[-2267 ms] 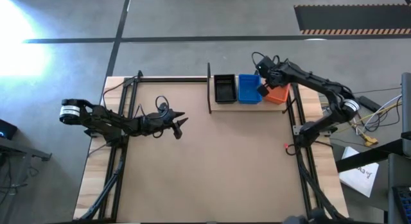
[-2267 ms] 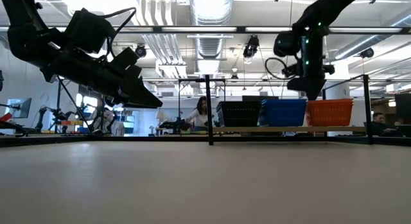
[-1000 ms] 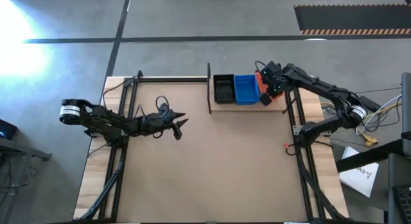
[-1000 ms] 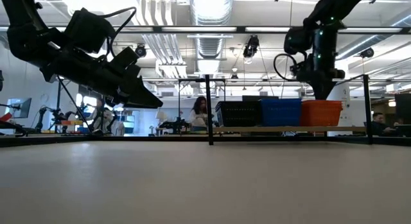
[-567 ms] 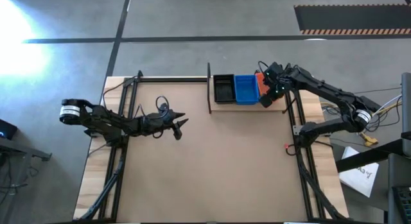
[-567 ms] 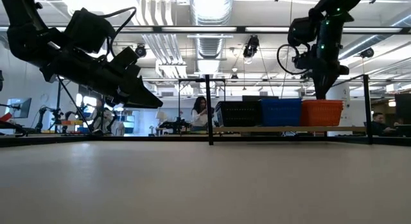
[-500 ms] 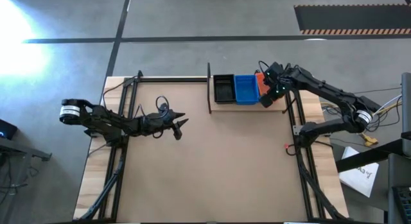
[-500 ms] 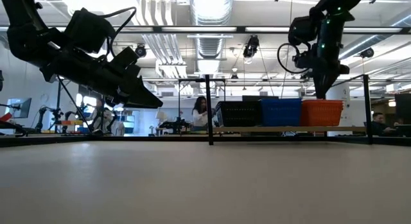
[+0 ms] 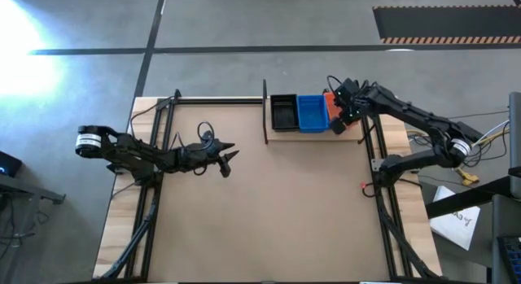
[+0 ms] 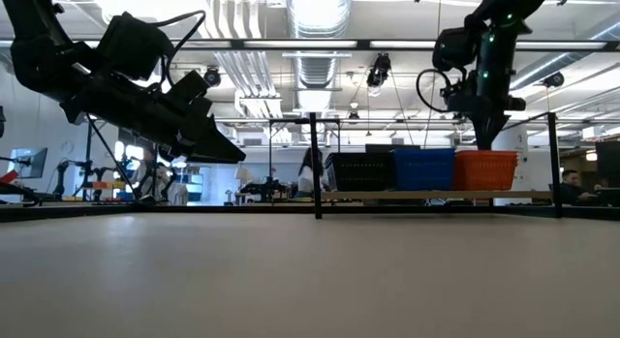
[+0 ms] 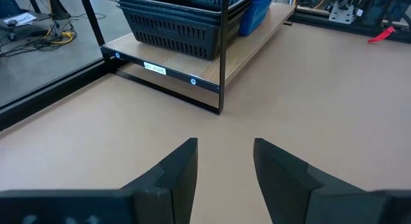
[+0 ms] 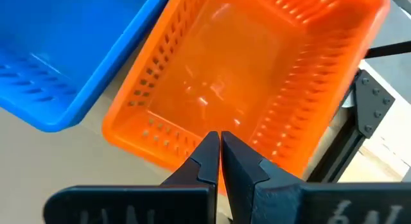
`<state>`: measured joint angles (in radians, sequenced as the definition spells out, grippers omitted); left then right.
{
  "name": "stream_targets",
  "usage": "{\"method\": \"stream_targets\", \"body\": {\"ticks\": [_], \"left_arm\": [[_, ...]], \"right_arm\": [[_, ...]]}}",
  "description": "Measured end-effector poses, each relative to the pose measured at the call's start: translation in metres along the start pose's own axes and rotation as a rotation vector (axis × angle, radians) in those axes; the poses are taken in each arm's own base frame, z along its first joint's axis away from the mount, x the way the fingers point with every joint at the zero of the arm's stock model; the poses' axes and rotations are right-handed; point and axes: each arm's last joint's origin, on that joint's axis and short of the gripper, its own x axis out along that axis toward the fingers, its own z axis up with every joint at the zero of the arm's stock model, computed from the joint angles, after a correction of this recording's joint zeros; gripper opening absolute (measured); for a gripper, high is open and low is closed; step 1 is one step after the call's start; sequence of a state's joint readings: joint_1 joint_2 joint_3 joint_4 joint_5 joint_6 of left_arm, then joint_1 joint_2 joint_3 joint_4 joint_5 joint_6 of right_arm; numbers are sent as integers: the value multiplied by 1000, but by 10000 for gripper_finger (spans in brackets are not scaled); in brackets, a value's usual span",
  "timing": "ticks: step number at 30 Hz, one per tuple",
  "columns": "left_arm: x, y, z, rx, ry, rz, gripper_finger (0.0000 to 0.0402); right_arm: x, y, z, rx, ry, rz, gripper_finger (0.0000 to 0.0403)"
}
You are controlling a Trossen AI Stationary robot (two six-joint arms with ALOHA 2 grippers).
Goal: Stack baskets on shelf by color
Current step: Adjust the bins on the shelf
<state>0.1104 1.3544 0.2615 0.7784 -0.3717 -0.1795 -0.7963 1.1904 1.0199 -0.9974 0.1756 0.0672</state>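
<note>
The wide brown board tabletop (image 9: 269, 211) lies bare across its middle, with pale wood strips showing along both side edges. Around it spreads a grey concrete floor (image 9: 244, 24) crossed by dark lines, with a black mat edged in orange-and-white stripes (image 9: 444, 24) at the far right. Sheets of white paper (image 9: 453, 221) lie beside the tabletop's right edge, near a tangle of coloured cables (image 9: 476, 146). In the low view, a person (image 10: 312, 173), largely hidden behind a black post, seems to stand in the room beyond, under rows of ceiling lights (image 10: 315, 9).
</note>
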Motion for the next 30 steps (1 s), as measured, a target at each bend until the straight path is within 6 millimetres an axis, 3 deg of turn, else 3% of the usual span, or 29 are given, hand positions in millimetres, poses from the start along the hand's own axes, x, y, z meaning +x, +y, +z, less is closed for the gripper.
{"method": "stream_targets", "body": {"ticks": [7, 19, 30], "left_arm": [[0, 0, 0, 0, 0, 0, 136], [0, 0, 0, 0, 0, 0, 136], [0, 0, 1, -3, -9, -1, 136]], "right_arm": [[2, 4, -3, -23, 28, 93, 9], [0, 7, -8, -45, 60, 100, 9], [-7, 15, 21, -41, -271, 74, 9]]}}
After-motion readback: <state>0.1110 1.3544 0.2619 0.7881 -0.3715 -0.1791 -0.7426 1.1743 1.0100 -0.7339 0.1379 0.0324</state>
